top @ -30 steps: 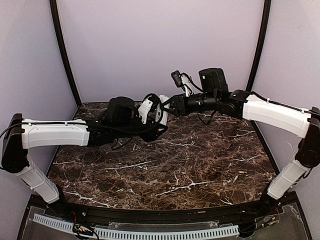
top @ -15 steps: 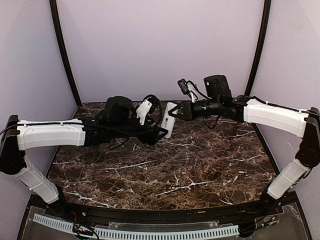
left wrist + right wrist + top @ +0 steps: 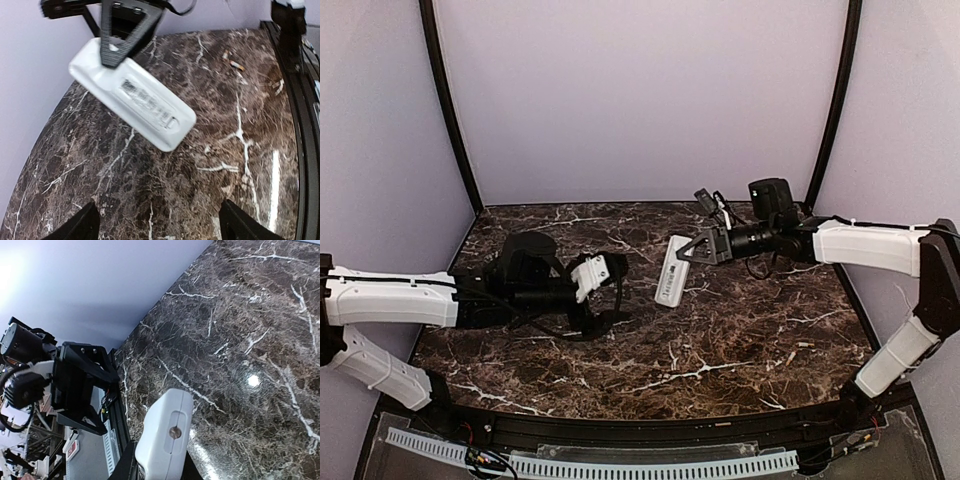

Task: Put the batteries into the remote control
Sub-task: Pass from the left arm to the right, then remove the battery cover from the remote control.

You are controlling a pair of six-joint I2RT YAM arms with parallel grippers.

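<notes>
Lilac walls (image 3: 640, 100) enclosed a dark brown marble table (image 3: 720, 350) w/ white veins. The left arm (image 3: 390, 297) lay low over the table's left side, reaching toward centre. The right arm (image 3: 865, 245) came in from the right, held higher. The left claw (image 3: 618, 290) had its fingers well apart w/ nothing btwn them. The right claw (image 3: 692, 250) was clamped on one end of the remote (image 3: 671, 271). The remote hung tilted in the air above mid-table, clear of the surface, other end pointing down. Its front w/ a row of buttons faced the left wrist cam (image 3: 135, 95). A few tiny slim bits (image 3: 236, 65) lay on the marble nr the right edge, too small to identify.
</notes>
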